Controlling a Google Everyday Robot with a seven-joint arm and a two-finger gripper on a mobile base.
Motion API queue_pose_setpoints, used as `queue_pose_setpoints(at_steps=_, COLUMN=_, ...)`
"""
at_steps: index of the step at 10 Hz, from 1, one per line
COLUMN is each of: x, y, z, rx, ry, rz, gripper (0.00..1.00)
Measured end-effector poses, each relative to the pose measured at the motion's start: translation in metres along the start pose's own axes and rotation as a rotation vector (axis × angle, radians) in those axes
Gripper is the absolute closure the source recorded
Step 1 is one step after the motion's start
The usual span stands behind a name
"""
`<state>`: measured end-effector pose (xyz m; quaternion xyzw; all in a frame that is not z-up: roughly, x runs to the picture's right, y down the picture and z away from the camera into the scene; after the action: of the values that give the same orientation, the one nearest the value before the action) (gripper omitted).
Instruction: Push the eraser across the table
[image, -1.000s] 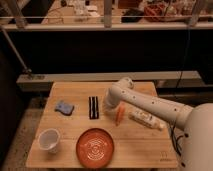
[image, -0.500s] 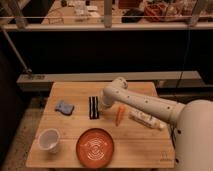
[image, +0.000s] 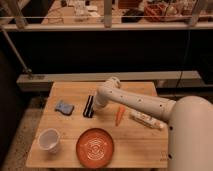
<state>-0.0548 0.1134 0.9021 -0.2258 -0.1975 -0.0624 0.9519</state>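
The eraser (image: 89, 106), a flat black oblong block with a thin pale line, lies on the light wooden table (image: 70, 91), left of its middle and lengthwise toward the far edge. My white arm reaches in from the lower right. My gripper (image: 98, 102) is at the arm's end, low over the table and right against the eraser's right side. The arm's bulk hides most of the gripper.
A blue-grey sponge pad (image: 64, 107) lies just left of the eraser. A carrot (image: 119, 115) and a white tube (image: 146, 120) lie to the right, under the arm. An orange plate (image: 95, 146) and a white cup (image: 49, 140) stand near the front edge.
The arm's end has swung left across the table, from beside the carrot to the eraser's right side. The eraser has shifted only slightly left.
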Motion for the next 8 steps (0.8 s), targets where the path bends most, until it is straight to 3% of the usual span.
queue_pose_setpoints(at_steps=3, x=-0.004, y=-0.003, z=0.002, rx=0.002, ry=-0.002, rz=-0.013, gripper=0.99)
queue_pose_setpoints(at_steps=6, x=-0.034, y=-0.005, z=0.011, rx=0.003, ry=-0.01, rz=-0.035, gripper=0.99)
queue_pose_setpoints(at_steps=8, x=-0.037, y=-0.006, z=0.012, rx=0.005, ry=-0.011, rz=-0.044, gripper=0.99)
